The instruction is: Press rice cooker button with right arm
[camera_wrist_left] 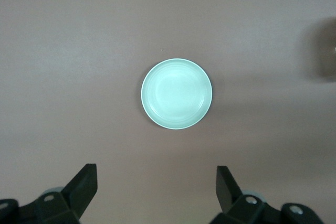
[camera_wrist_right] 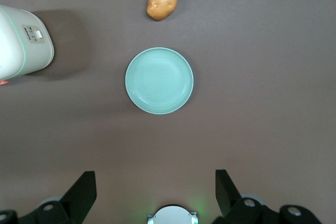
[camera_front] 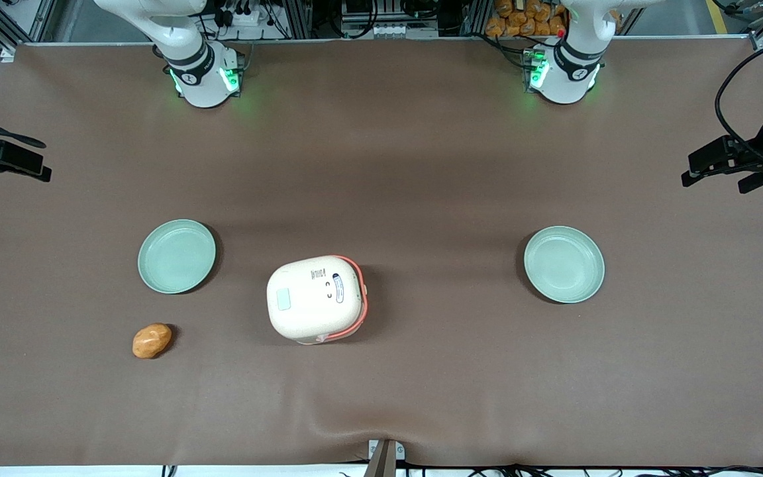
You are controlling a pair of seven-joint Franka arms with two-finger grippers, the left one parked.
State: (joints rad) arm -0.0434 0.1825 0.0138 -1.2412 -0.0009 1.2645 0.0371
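The rice cooker (camera_front: pixel 315 298) is cream-white with orange-red trim and stands in the middle of the brown table, nearer the front camera than the two plates. Its lid has a pale square panel (camera_front: pixel 283 299) and a blue oval label. The right wrist view shows the cooker's side (camera_wrist_right: pixel 23 40) with a small button panel (camera_wrist_right: pixel 35 34). My right gripper (camera_wrist_right: pixel 156 182) is open and empty, high above the table over a pale green plate (camera_wrist_right: pixel 159 80), well apart from the cooker. In the front view both arms' bases show.
A pale green plate (camera_front: pixel 177 256) lies beside the cooker toward the working arm's end, with a potato (camera_front: pixel 152 340) nearer the front camera. A second green plate (camera_front: pixel 564 264) lies toward the parked arm's end. Black grippers (camera_front: pixel 4 159) reach in at the table's ends.
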